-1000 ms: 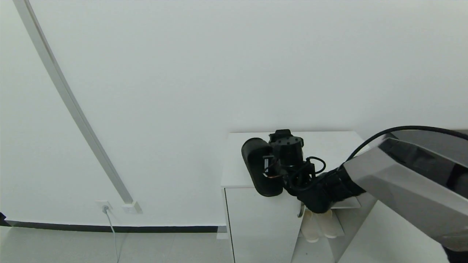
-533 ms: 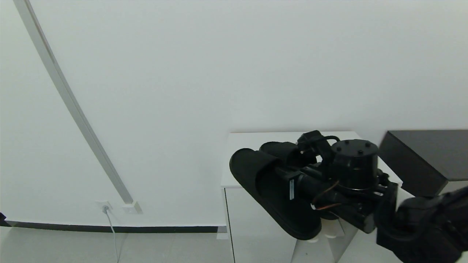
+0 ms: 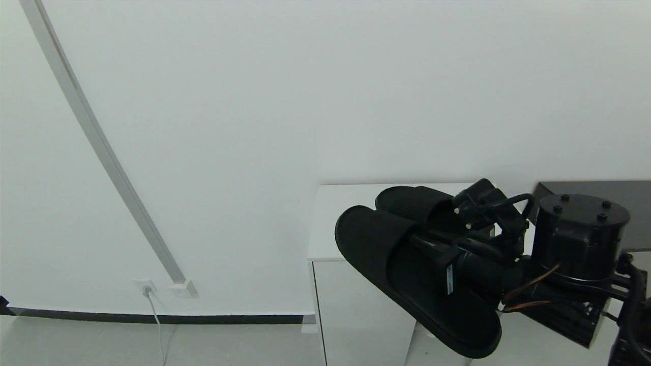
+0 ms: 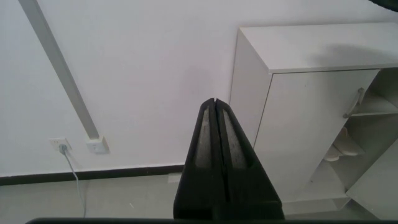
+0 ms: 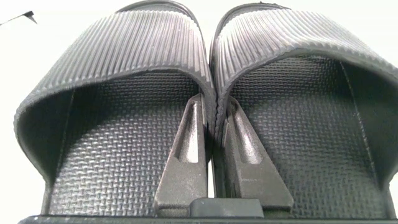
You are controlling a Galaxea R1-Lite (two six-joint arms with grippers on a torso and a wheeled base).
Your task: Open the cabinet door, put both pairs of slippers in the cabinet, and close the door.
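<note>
Two black slippers (image 3: pixel 374 239), now farther right.

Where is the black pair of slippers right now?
The black slippers are in the air on the right of the head view, clamped side by side in the right gripper, in front of the white cabinet.

Pair of black ribbed slippers (image 3: pixel 379 241), side by side, tilted aloft before the open white cabinet (image 3: pixel 356 305)
</note>
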